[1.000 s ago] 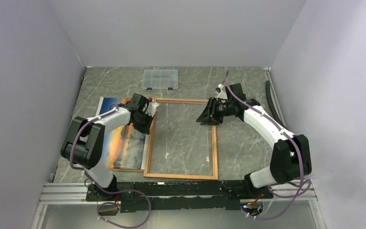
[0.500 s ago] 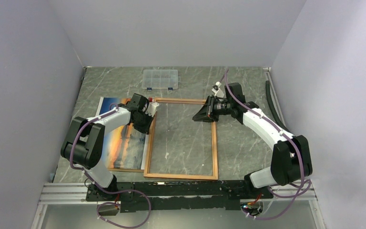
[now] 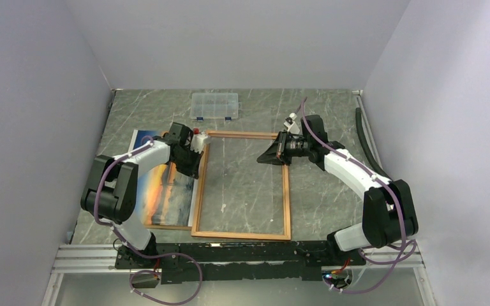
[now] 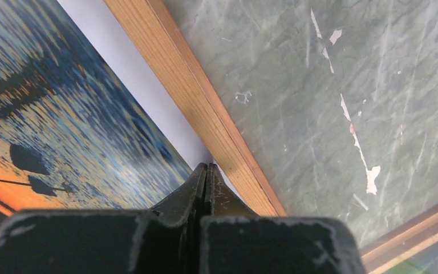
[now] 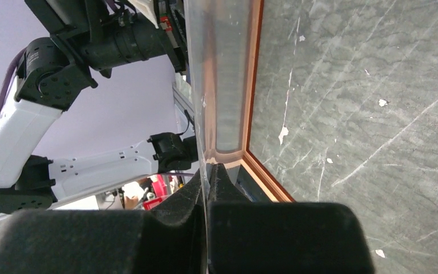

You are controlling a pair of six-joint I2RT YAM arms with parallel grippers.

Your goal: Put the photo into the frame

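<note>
Wood-coloured and long, the one frame (image 3: 242,236) lies flat on the grey table (image 3: 332,115). Its long sides run away from the arms' bases. The one photo (image 3: 166,191) lies right up against the frame's left rail, picture side up, with its long sides going the same way as the frame's. One brown board (image 3: 166,226) is under the photo, and only a thin strip sticks out at the near end. The left arm (image 3: 147,153) covers the photo's far corner next to the frame.

The left gripper (image 4: 205,168) has its fingers tight together. Its tips are at the photo's white edge, just beside the frame's left rail. I cannot tell if that thin edge is pinched.

By the frame's right rail, near its far end, the right gripper (image 5: 208,168) squeezes the clear pane (image 5: 214,85), which is hard to see. Past the frame's far rail sits one clear box (image 3: 214,106).
</note>
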